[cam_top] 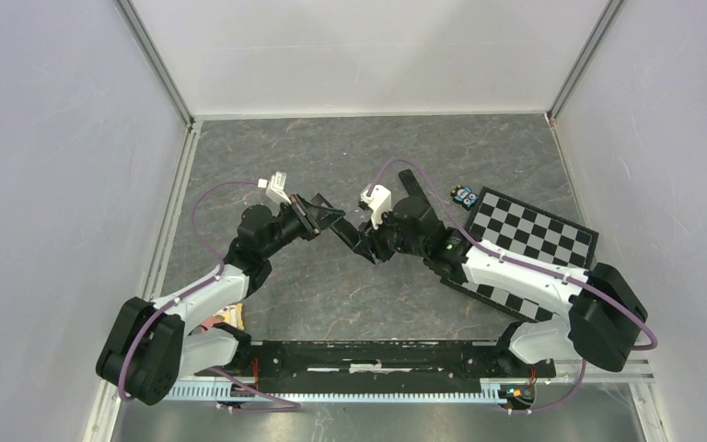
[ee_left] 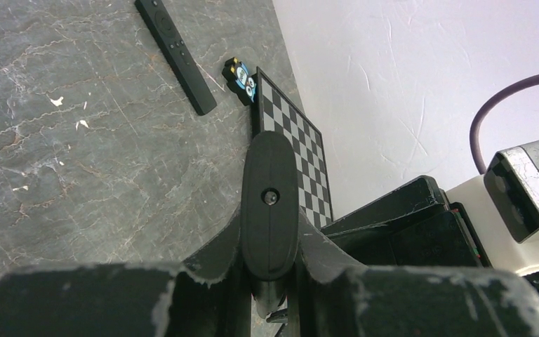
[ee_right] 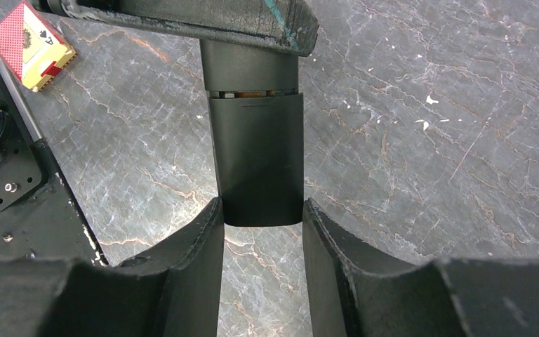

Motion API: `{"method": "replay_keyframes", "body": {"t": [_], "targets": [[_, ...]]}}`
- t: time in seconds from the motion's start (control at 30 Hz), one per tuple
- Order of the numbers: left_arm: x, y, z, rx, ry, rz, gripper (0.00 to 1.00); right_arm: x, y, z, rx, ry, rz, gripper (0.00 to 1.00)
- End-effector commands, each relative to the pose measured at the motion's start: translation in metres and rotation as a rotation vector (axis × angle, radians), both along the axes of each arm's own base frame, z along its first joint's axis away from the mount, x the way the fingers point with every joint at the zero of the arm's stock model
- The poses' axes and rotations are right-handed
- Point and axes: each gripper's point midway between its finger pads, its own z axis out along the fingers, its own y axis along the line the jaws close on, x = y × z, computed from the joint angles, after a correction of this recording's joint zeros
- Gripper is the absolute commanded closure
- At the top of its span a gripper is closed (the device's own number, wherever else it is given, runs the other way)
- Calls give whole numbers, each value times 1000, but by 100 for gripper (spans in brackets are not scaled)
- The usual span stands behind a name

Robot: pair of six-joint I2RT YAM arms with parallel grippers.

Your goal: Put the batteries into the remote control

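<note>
left end effector (cam_top: 330, 219) and right end effector (cam_top: 353, 240) face each other (both clamped).

A remote control (cam_top: 343, 234) hangs above the middle of the desk (cam_top: 331, 147), its left end in the jaws of the left gripper (cam_top: 328, 219) and its right end in those of the right gripper (cam_top: 365, 245). Behind them a second remote (ee_left: 175, 53) lies on the desk. A small owl figure sits just right of it, at the far left corner of the checkerboard (cam_top: 534, 230). A card box (cam_top: 231, 316) lies beside the left arm's base.

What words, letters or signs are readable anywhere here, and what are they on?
"A": on the pale face of the red-patterned card box.
Owl figure: coloured face, any print too small to read.
Nothing else is legible in any view.
</note>
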Motion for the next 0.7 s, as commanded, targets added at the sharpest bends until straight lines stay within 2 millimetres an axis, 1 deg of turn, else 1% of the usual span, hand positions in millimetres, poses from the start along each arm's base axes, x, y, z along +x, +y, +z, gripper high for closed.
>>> {"method": "replay_keyframes", "body": {"t": [0.0, 0.07, 0.1, 0.17, 0.23, 0.33, 0.43, 0.53, 0.67], "targets": [[-3, -12, 43, -94, -59, -55, 98, -3, 14, 15, 41, -13, 57, 65], [-3, -13, 43, -94, -44, -59, 98, -6, 14, 12, 26, -10, 83, 65], [-3, -14, 43, -96, -34, -61, 98, -9, 12, 6, 1, 4, 94, 65], [-3, -15, 43, -99, -17, -66, 98, -12, 11, 0, -18, 11, 117, 64], [-3, -15, 42, -95, 0, -67, 98, -14, 11, -2, -32, 13, 136, 64], [-4, -16, 43, -100, 7, -72, 98, -12, 9, -5, -55, 12, 132, 62], [-5, -17, 47, -113, 4, -84, 98, -5, 10, -5, -60, 27, 86, 62], [-8, -18, 49, -127, -1, -94, 98, -1, 15, -6, -60, 61, 59, 60], [-11, -18, 47, -133, 3, -106, 98, 7, 17, -11, -69, 85, 12, 57]]}}
